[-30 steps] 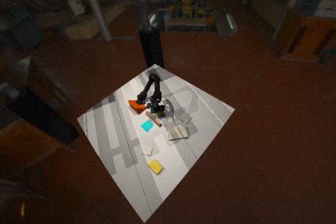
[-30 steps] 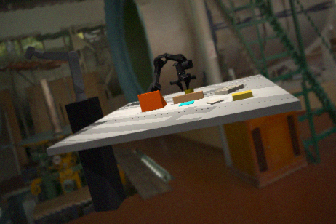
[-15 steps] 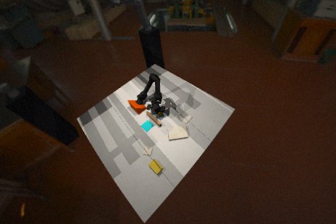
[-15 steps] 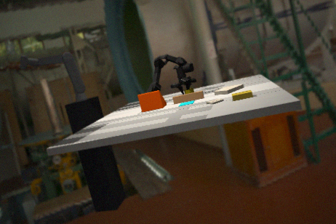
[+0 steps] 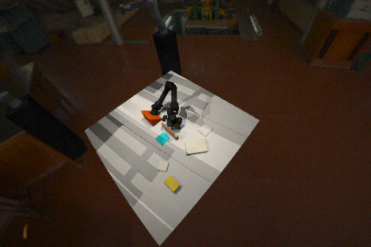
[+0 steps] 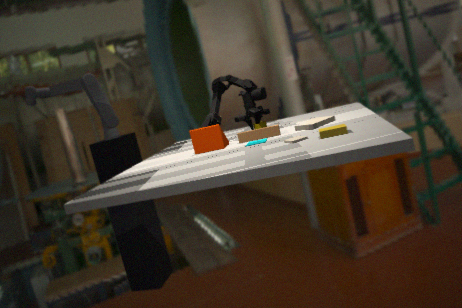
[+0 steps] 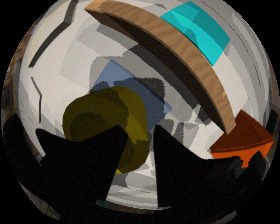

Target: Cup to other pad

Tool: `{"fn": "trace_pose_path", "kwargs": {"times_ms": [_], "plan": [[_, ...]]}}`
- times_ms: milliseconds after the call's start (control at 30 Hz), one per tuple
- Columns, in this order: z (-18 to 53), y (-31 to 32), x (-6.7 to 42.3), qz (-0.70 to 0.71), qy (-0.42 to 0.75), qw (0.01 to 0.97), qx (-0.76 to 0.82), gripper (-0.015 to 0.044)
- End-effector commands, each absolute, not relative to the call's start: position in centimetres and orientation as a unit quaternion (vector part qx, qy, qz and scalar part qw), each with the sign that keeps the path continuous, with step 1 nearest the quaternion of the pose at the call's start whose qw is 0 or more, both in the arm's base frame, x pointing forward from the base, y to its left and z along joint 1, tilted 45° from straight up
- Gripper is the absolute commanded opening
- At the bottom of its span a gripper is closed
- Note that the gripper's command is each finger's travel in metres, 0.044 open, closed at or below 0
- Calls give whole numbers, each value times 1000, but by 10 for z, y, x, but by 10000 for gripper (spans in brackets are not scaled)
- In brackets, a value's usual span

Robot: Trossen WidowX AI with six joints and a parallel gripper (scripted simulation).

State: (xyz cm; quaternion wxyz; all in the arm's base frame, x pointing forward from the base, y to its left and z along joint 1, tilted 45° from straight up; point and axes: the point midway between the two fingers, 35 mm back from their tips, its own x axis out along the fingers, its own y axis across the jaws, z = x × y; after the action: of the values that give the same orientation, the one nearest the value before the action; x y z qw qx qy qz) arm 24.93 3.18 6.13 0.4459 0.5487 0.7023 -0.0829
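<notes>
A dark hand reaches down over an olive-yellow cup, its fingers partly open and gripping nothing. In the wrist view a sliver of pale surface shows between the cup and the right-hand finger, while the other finger overlaps the cup. The cup is at the blue pad; its marbles cannot be made out.

The cup looks rigid and smooth, probably light in itself, with a loose load that would roll at any tilt. A pinch across one side of the wall, near the rim, appears the likely hold; it calls for a firm, square grip, a level lift and a slow carry, since the cup could pivot between the fingers.

Seen from the top, the cyan pad, the likely destination, lies toward 8 o'clock from the cup, behind a wooden bar that the cup should clear. An orange block sits toward 10 o'clock.

Patches of light and shadow cross the pale table. Beyond it spreads a dim industrial hall with a red-brown floor and green stairs.
</notes>
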Motion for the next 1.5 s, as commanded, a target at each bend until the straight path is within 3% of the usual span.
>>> {"fn": "trace_pose_path", "kwargs": {"times_ms": [0,433,1467], "plan": [[61,32,249,-83,702,446,548,93],[61,32,249,-83,702,446,548,0],[116,-21,255,-85,703,444,549,0]]}}
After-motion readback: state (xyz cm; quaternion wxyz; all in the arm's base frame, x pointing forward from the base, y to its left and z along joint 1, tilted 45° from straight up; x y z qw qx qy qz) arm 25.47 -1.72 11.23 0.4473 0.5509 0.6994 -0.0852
